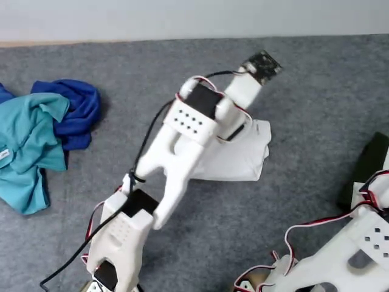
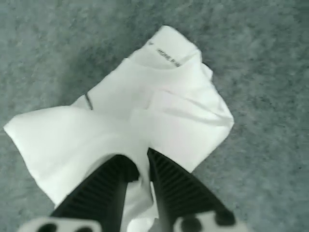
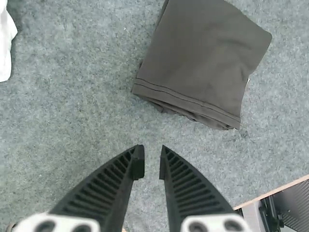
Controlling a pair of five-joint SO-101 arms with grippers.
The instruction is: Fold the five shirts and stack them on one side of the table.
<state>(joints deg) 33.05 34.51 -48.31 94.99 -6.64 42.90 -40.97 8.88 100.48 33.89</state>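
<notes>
- My left gripper [image 2: 138, 171] is pinching a fold of the white shirt [image 2: 159, 96], with the cloth bunched between the jaws near one edge.
- My right gripper [image 3: 152, 166] hangs over bare grey counter [image 3: 63, 111], slightly spread and holding nothing.
- In the high view the white shirt lies around the middle of the counter, partly folded and under my left arm. Its collar end is turned away from the pinch.
- The dark folded shirt [image 3: 203, 58] sits just beyond my right gripper, at 3 o'clock on the counter, and looks like the start of the stack.
- The teal shirt [image 1: 30, 143] and the blue shirt [image 1: 73, 109] are heaped together, touching, at 9 o'clock and well apart from the rest. Both are unfolded.
- Risk: I think my pinch has caught only some of the layers. A lift or drag could peel the fold open and leave the lower layer behind.
- Risk: the counter looks rough, so a low drag toward 3 o'clock may snag and wrinkle the cloth.
- Risk: setting the white shirt down off-centre could nudge the dark one toward the counter edge.
</notes>
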